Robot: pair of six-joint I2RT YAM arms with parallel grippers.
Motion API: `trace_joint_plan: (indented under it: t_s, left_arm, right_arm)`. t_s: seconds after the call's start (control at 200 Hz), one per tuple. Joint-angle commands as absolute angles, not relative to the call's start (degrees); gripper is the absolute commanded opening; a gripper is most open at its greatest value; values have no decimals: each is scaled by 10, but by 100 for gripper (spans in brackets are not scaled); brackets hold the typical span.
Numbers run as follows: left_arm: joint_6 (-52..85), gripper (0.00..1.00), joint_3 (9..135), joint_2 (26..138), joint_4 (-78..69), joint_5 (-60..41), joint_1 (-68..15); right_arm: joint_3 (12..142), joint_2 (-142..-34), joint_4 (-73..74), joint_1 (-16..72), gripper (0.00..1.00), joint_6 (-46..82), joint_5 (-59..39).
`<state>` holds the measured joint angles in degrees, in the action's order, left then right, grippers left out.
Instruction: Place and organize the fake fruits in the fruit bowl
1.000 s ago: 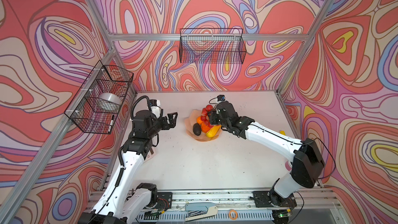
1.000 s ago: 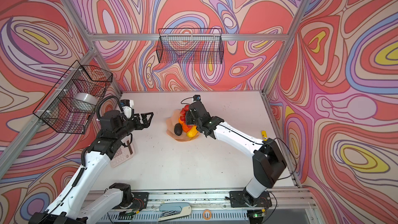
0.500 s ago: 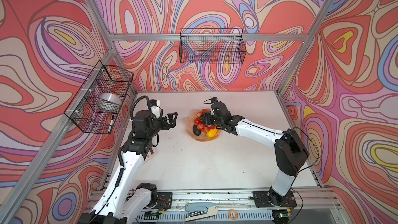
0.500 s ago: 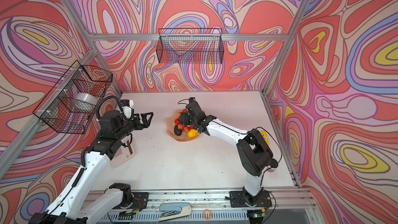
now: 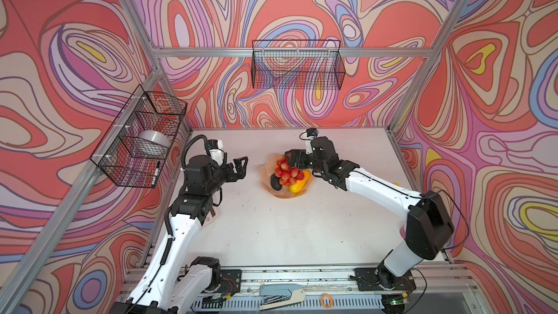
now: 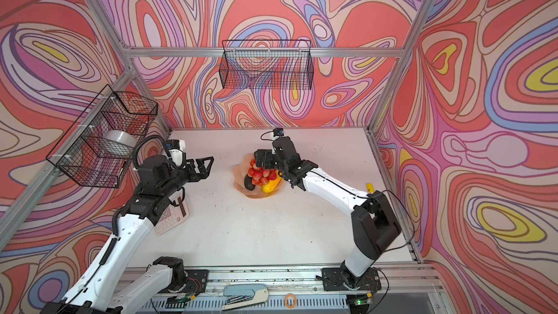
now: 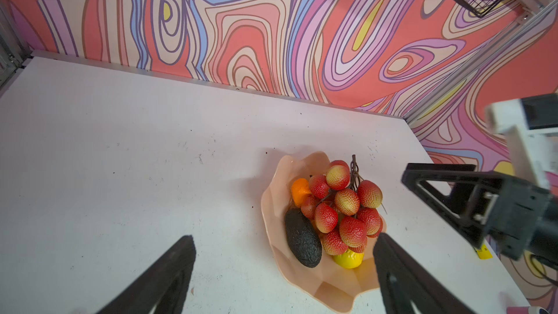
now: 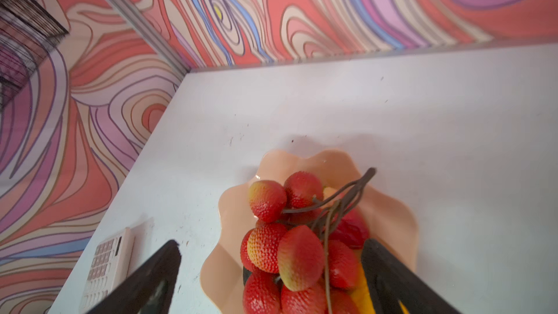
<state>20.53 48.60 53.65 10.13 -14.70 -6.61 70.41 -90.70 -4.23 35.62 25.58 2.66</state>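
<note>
The peach-pink fruit bowl (image 5: 265,173) (image 6: 240,176) stands mid-table. A bunch of red berries (image 5: 287,172) (image 7: 341,206) (image 8: 290,252) lies on top of the other fake fruits in it. Beside the bunch are a dark avocado (image 5: 275,182) (image 7: 302,237), a yellow fruit (image 5: 297,187) (image 7: 347,259) and an orange (image 7: 299,190). My right gripper (image 5: 293,158) (image 8: 271,246) hangs open just over the bowl's far side, its jaws astride the berries and apart from them. My left gripper (image 5: 241,166) (image 7: 283,238) is open and holds nothing, in the air left of the bowl.
A calculator (image 6: 172,218) (image 8: 105,267) lies on the table under the left arm. A yellow marker (image 6: 370,187) lies by the right wall. Black wire baskets hang on the back wall (image 5: 297,64) and the left wall (image 5: 139,140).
My right gripper dipped over the bowl, opened and let go of the berry bunch, which now rests on the other fruits. The left arm has not moved.
</note>
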Motion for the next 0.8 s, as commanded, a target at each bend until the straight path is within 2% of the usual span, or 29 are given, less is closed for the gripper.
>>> trace_joint_plan:
  t_s: [0.0, 0.09, 0.175, 0.245, 0.391, 0.516, 0.626, 0.691, 0.796]
  left_arm:
    - [251, 94, 472, 527, 57, -131, -61]
    - [280, 100, 430, 530, 7, -86, -61]
    - [304, 100, 389, 555, -37, -7, -62]
    - [273, 100, 359, 585, -68, 42, -62]
    - [164, 100, 273, 625, -167, 174, -62]
    - [90, 100, 211, 681, -316, 278, -61]
    - [46, 100, 208, 768, -397, 253, -50]
    - [49, 100, 233, 779, -364, 195, -41]
    - [31, 100, 217, 845, -474, 163, -29]
  right_arm:
    - [635, -815, 22, 310, 98, 231, 101]
    - [540, -740, 75, 262, 98, 197, 143]
    - [461, -690, 100, 243, 98, 128, 248]
    - [414, -672, 99, 213, 98, 102, 305]
    - [297, -668, 187, 136, 98, 113, 307]
    - [253, -727, 289, 106, 98, 110, 320]
    - [244, -807, 388, 98, 98, 67, 318]
    - [237, -852, 459, 93, 98, 43, 310]
    - [246, -898, 521, 82, 98, 11, 277]
